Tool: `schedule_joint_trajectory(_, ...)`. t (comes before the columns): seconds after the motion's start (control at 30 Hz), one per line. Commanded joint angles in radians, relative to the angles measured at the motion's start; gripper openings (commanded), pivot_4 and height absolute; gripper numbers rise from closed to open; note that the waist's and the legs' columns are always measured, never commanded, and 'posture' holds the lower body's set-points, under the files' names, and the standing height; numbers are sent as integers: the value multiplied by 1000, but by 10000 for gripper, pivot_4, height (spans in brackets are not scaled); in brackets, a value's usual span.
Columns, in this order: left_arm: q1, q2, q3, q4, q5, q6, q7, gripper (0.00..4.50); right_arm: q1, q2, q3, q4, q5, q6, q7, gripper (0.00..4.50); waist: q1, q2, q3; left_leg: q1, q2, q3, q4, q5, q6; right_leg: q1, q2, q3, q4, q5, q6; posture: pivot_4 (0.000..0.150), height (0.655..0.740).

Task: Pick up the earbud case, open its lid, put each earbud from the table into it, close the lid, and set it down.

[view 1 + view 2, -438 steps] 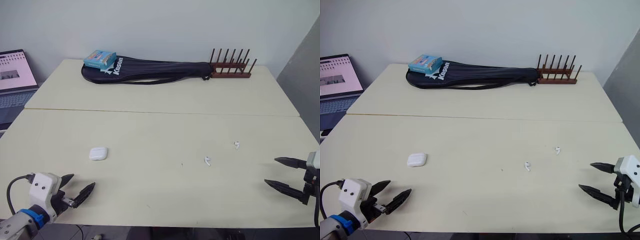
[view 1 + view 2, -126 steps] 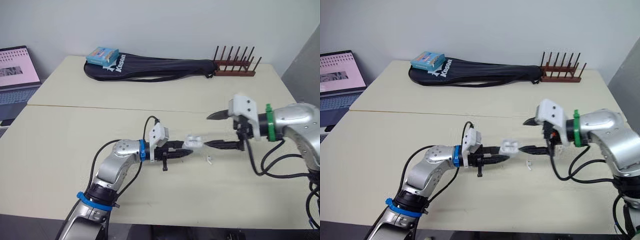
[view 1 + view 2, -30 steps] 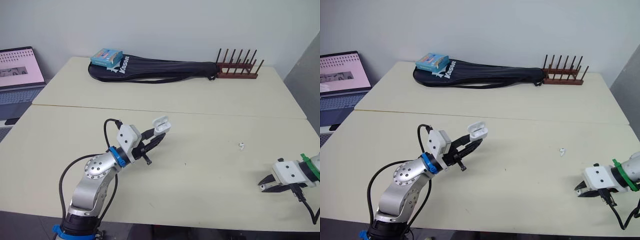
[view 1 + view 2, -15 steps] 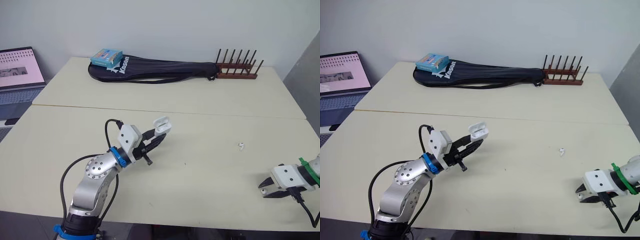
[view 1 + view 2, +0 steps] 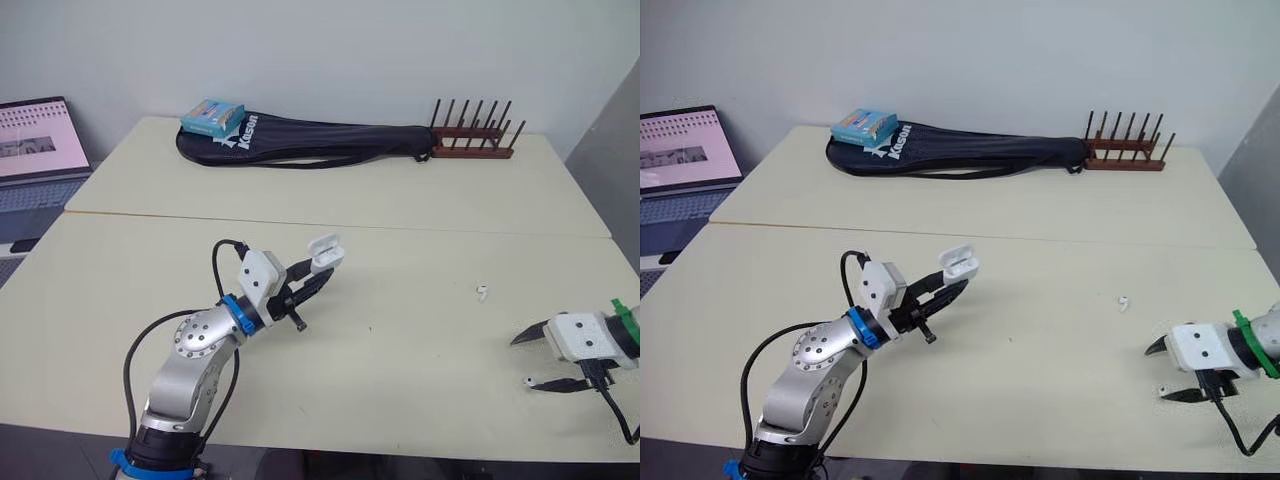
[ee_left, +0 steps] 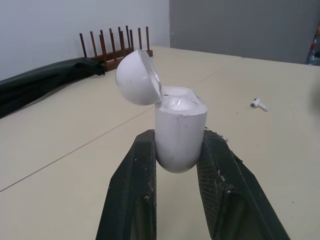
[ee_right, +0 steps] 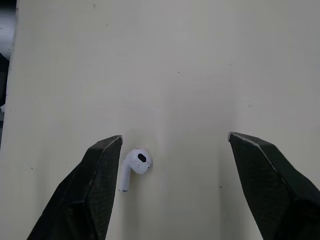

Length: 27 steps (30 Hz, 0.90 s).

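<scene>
My left gripper (image 5: 318,279) is shut on the white earbud case (image 5: 326,252) and holds it upright above the table's middle left. The case (image 6: 180,135) has its round lid (image 6: 138,77) tipped open. At the front right, my right gripper (image 5: 520,363) hovers low over the table with its fingers spread open. One white earbud (image 7: 134,167) lies on the table between them, close to one finger (image 7: 92,190), and shows as a small white speck (image 5: 527,381) in the head view. A second earbud (image 5: 482,292) lies further back on the table.
A black racket bag (image 5: 310,140) with a blue box (image 5: 212,114) on it lies along the table's far side, beside a wooden peg rack (image 5: 474,132). A laptop (image 5: 35,150) stands off the table's left. The right gripper is near the table's front edge (image 5: 420,452).
My right gripper has gone from shut to part open, and an earbud now lies loose on the table between its fingers. The left gripper and case have hardly moved.
</scene>
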Motion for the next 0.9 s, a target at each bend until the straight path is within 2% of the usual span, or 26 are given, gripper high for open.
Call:
schedule_joint_trajectory(0.03,-3,-3,3,-19,-8,-26,2,7414,56,-38,-50,-193,-67,239,-81,35358,1,0,0,0,0,0,0,0,0,0,0,0,0,0,0,1500,7315)
schedule_joint_trajectory(0.2,3,-3,-2,-21,-8,-27,6,7414,109,-49,-6,-299,-162,399,-146,35358,2,0,0,0,-1,0,0,0,0,0,0,1,0,0,0,1500,7315)
schedule_joint_trajectory(0.37,2,0,1,-23,-8,-24,7,7414,79,-27,67,-259,-217,411,-194,35358,1,0,0,0,-1,1,0,0,0,0,0,1,0,0,0,1500,7315)
schedule_joint_trajectory(0.63,1,1,4,-29,-10,-18,13,7414,56,9,105,-226,-214,439,-209,35358,0,-2,0,0,-1,1,0,0,0,0,0,1,0,0,0,1500,7315)
schedule_joint_trajectory(0.73,2,1,3,-33,-11,-14,16,7414,63,17,109,-235,-214,450,-213,29270,0,-4,0,0,-1,1,0,0,0,0,0,1,0,0,0,1500,7315)
schedule_joint_trajectory(0.9,1,1,-1,-35,-12,-11,20,7414,69,20,105,-241,-201,453,-202,12149,-4,-6,-1,1,-1,1,1,0,0,0,0,1,0,0,0,1500,7315)
